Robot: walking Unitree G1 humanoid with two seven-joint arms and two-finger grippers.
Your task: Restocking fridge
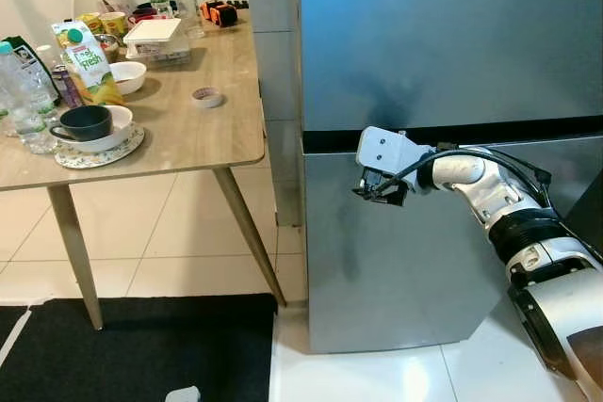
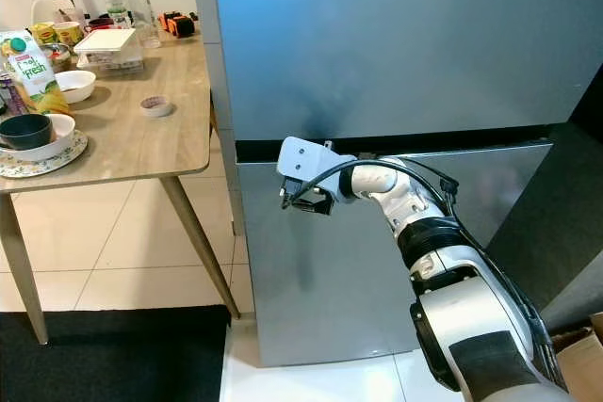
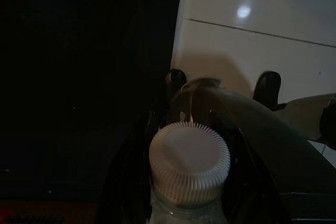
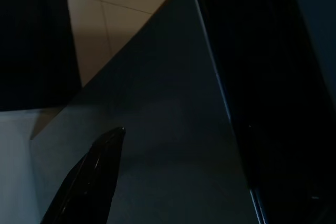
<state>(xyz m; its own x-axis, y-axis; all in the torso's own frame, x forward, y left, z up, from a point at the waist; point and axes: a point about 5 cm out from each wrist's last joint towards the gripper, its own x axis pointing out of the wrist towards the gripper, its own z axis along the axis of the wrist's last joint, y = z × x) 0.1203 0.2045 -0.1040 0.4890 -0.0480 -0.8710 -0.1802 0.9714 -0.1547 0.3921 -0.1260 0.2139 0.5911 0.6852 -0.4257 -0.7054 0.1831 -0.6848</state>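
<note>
Two doors of the steel fridge [image 1: 443, 63] stand shut, stiff and slick; the dark seam [image 1: 452, 134] looks the only hold. Right gripper [image 1: 380, 187] hangs there, fingers' spread unclear, while left gripper [image 3: 218, 85] pinches a white-capped bottle [image 3: 189, 161].

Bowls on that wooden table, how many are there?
2: a white bowl with a dark cup sitting inside it, on the patterned plate at the front, and a small white bowl behind, beside the juice carton. Clutter may hide others.

Bottle [image 3: 189, 182] body cut off by frame edge; right end effector [image 1: 379, 185] fingers hidden – state unclear.
</note>
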